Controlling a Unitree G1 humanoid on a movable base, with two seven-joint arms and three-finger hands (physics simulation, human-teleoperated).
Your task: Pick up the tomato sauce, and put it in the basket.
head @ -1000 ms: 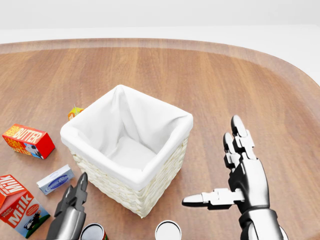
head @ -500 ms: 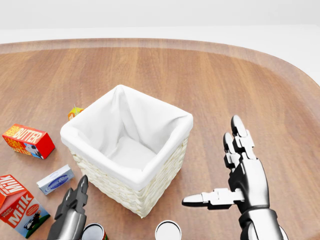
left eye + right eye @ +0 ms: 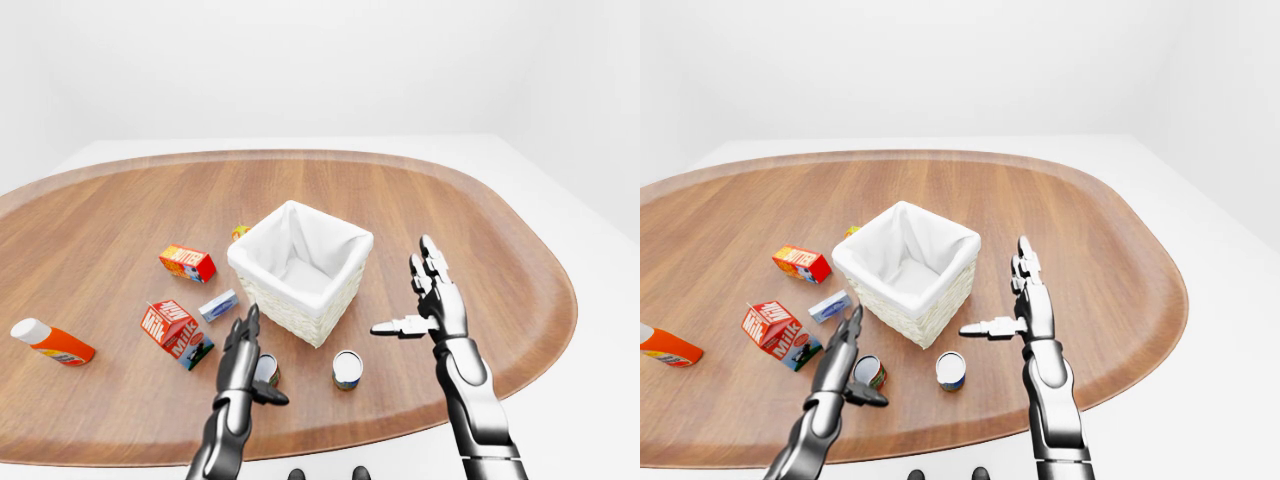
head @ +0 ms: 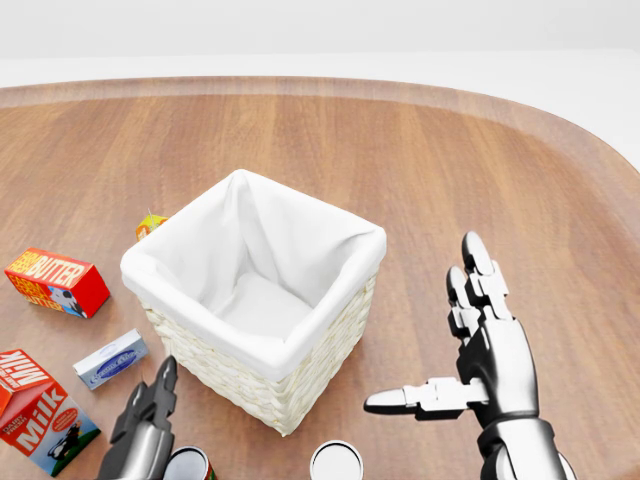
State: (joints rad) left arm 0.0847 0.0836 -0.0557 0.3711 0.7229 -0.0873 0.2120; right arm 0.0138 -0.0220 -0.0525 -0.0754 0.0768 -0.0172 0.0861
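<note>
The tomato sauce, a small can with a red label (image 3: pixel 266 371), stands on the wooden table near the bottom of the left-eye view. My left hand (image 3: pixel 256 358) is open, its fingers upright just left of the can and its thumb below it. The can's top shows at the bottom edge of the head view (image 4: pixel 187 465). The wicker basket with a white liner (image 3: pixel 290 315) stands up and right of the can, with nothing inside. My right hand (image 3: pixel 405 290) is open and holds nothing, right of the basket.
A second can with a pale top (image 3: pixel 347 369) stands below the basket. A milk carton (image 3: pixel 175 328), a small blue-white box (image 3: pixel 218 305), a red butter box (image 3: pixel 187 263) and an orange bottle (image 3: pixel 50 341) lie to the left. A small yellow-orange item (image 3: pixel 240 232) lies beside the basket's upper left.
My left hand has sunk slightly in the head view, closer to the red can. The right hand, the basket and the camera have not moved.
</note>
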